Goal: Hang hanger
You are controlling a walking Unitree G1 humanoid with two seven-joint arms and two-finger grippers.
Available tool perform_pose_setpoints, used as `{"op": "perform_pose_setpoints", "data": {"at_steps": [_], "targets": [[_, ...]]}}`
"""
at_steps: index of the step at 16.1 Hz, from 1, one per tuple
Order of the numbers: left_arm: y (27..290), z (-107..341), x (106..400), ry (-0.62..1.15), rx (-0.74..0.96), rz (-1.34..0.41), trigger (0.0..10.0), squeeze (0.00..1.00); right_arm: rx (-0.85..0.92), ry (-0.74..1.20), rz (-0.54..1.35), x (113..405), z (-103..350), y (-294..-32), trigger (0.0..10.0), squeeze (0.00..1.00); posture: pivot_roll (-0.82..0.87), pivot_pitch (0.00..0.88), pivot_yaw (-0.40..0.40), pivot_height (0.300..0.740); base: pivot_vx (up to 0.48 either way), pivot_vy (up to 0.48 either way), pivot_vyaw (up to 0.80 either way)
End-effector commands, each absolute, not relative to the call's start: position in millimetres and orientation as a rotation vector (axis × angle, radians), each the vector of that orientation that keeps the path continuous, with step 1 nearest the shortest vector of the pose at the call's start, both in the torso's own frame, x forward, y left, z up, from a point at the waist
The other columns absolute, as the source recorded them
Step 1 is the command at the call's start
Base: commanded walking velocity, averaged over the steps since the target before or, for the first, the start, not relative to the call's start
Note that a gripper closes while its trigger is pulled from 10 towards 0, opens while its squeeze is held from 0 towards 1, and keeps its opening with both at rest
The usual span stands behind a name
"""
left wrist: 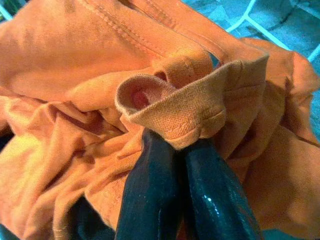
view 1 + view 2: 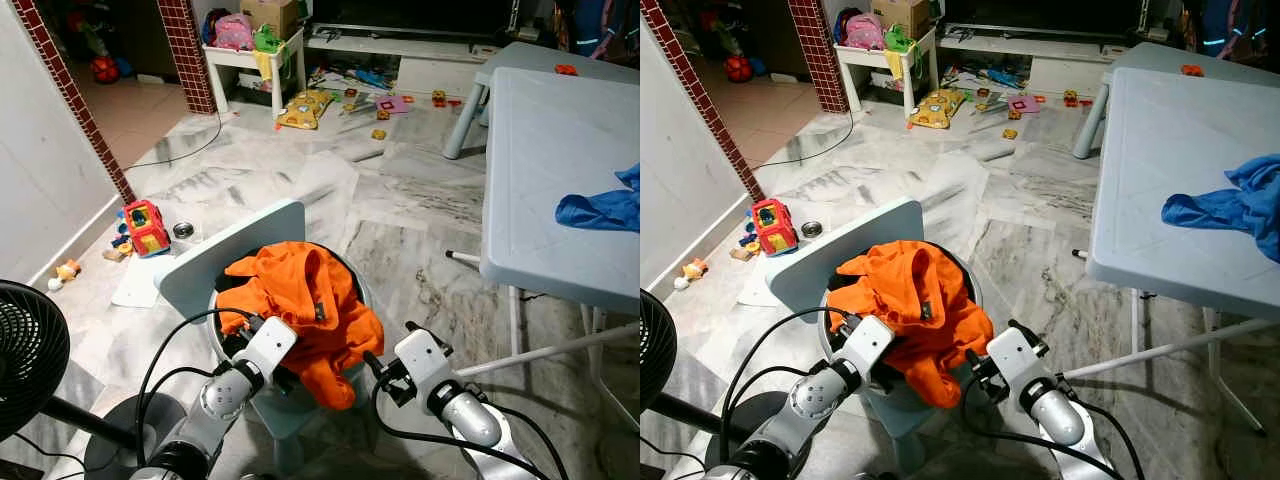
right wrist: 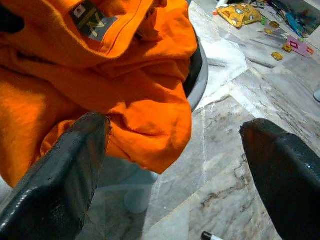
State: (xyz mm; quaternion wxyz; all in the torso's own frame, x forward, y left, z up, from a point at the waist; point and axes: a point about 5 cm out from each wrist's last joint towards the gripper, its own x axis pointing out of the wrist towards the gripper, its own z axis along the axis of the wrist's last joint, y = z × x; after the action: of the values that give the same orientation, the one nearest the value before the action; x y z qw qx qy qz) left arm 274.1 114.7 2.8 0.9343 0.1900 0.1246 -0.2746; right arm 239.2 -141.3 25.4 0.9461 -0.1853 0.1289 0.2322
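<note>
An orange shirt [image 2: 300, 300] lies bunched in a round tub of clothes on a small pale chair [image 2: 228, 252] right in front of me. My left gripper [image 1: 175, 162] is shut on a folded hem of the shirt at its near left side; in the left eye view its fingers are tucked under the cloth. My right gripper [image 3: 172, 127] is open just off the shirt's near right edge, with one finger [image 3: 75, 150] close to the hanging cloth and bare floor between the two. The shirt's neck label [image 3: 86, 15] faces up.
A pale grey table [image 2: 560, 140] stands on the right with a blue cloth [image 2: 605, 210] on it, its legs close to my right arm. A black fan [image 2: 30, 350] is at the left. A toy truck [image 2: 145, 225] and scattered toys [image 2: 305, 105] lie on the marble floor.
</note>
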Motion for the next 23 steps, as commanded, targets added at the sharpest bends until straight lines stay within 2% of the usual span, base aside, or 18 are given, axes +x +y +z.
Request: {"op": "perform_pose_setpoints", "data": {"at_steps": [1,5,6,12,20,23], "targets": [[120.4,5.2,274.9,0.226,0.410,-0.523,0.0,0.00,-0.383,0.272,0.476,237.2,22.0,-139.8,10.0,0.00,-0.18,0.053,0.056,0.740,0.000,0.000,0.00],[128.1,21.1,272.6,0.082,0.383,-0.408,0.0,0.00,-0.382,0.269,0.463,239.8,21.8,-140.4,10.0,0.00,-0.17,0.043,0.065,0.740,0.000,0.000,0.00],[124.6,31.4,266.9,0.027,0.303,-0.388,0.0,0.00,-0.381,0.265,0.458,241.7,22.3,-140.0,10.0,0.00,-0.16,0.032,0.065,0.740,0.000,0.000,0.00],[112.3,74.2,262.8,-0.127,0.195,-0.382,0.0,0.00,-0.373,0.212,0.424,262.9,32.4,-138.3,10.0,0.00,-0.13,0.000,0.066,0.740,0.000,0.000,0.00],[116.2,76.6,270.5,-0.058,0.212,-0.385,0.0,0.00,-0.282,0.162,0.324,291.8,47.1,-138.7,10.0,0.00,-0.10,0.000,0.088,0.740,0.000,0.000,0.00],[123.1,85.6,267.6,-0.120,0.212,-0.337,0.0,0.00,-0.251,0.143,0.290,294.0,51.4,-142.0,10.0,0.00,-0.10,0.000,0.090,0.740,0.000,0.000,0.00]]}}
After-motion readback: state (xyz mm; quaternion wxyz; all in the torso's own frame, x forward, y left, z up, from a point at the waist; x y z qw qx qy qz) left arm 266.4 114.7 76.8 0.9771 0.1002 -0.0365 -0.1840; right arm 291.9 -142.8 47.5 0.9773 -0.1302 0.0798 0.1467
